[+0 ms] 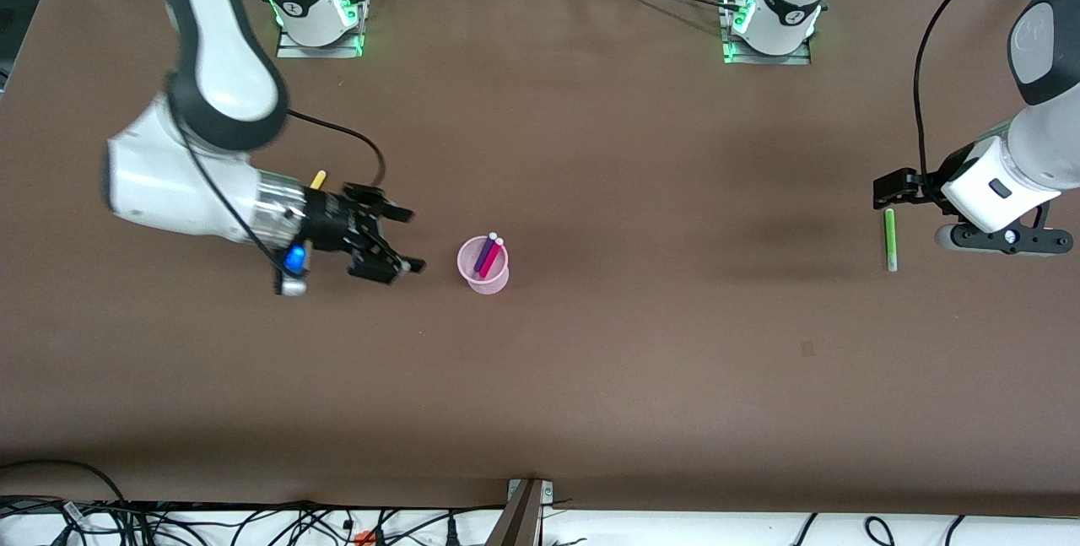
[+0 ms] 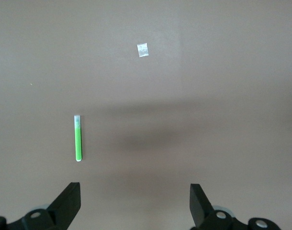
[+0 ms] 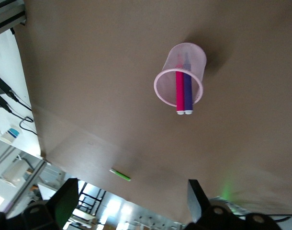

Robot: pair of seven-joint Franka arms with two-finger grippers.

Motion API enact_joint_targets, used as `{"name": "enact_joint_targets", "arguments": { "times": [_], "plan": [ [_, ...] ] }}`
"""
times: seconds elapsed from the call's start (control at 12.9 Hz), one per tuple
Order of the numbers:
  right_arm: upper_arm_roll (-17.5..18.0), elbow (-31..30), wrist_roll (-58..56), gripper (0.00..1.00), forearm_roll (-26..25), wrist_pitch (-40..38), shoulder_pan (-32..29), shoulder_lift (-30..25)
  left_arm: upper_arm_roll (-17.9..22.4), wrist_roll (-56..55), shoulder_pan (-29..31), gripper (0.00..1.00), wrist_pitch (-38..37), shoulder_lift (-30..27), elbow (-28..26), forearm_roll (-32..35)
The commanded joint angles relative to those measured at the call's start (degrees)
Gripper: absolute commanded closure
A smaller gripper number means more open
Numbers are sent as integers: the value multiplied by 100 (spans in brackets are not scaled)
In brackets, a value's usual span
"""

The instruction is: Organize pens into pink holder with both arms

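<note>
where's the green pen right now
The slim bright green marker pen lies flat on the brown table at the left arm's end, just beneath the open left gripper, well apart from the translucent pink cup.

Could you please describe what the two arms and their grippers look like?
Both arms are white with rounded shells, black joint bands and black cables. The right gripper and the left gripper are black with two fingers. Green lights glow at both bases; the right wrist carries a silver ring and a blue part.

Robotics lab, by look of it. Two white arms (image 1: 202,82) bolted on lit bases (image 1: 319,31) to wide brown table (image 1: 591,360). Loose cables (image 1: 253,521) tangled along table's near edge (quite a nest). Metal framing (image 1: 523,516) at rim, shelving past table edge in right wrist view.
</note>
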Motion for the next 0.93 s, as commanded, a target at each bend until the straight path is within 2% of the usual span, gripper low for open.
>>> {"name": "enact_joint_targets", "arguments": {
  "times": [0.0,0.15,0.39,0.46,0.62,0.7,0.85],
  "plan": [
    [-318,-126,-1231,0,-940,-762,-7,-621,-34,99,4,0,-55,-124,-73,116],
    [-441,-126,-1891,0,-1626,-1009,-7,-982,-34,90,4,0,-108,-124,-82,116],
    [-416,-170,-2928,0,-3101,-1368,-155,-1623,-34,46,4,0,-117,-89,-73,108],
    [-233,-205,-3393,0,-3480,-1483,-366,-1868,-25,54,21,0,-117,-80,-56,108],
    [582,-407,-4010,0,-4314,-1590,-1181,-2352,-25,54,30,0,-117,-80,-64,108],
    [882,-512,-4265,0,-4545,-1599,-1481,-2520,-25,54,30,0,-125,-80,-64,108],
    [1078,-592,-4862,0,-4591,-1599,-1878,-2600,-25,54,21,0,-117,-63,-55,108]
  ]
}}
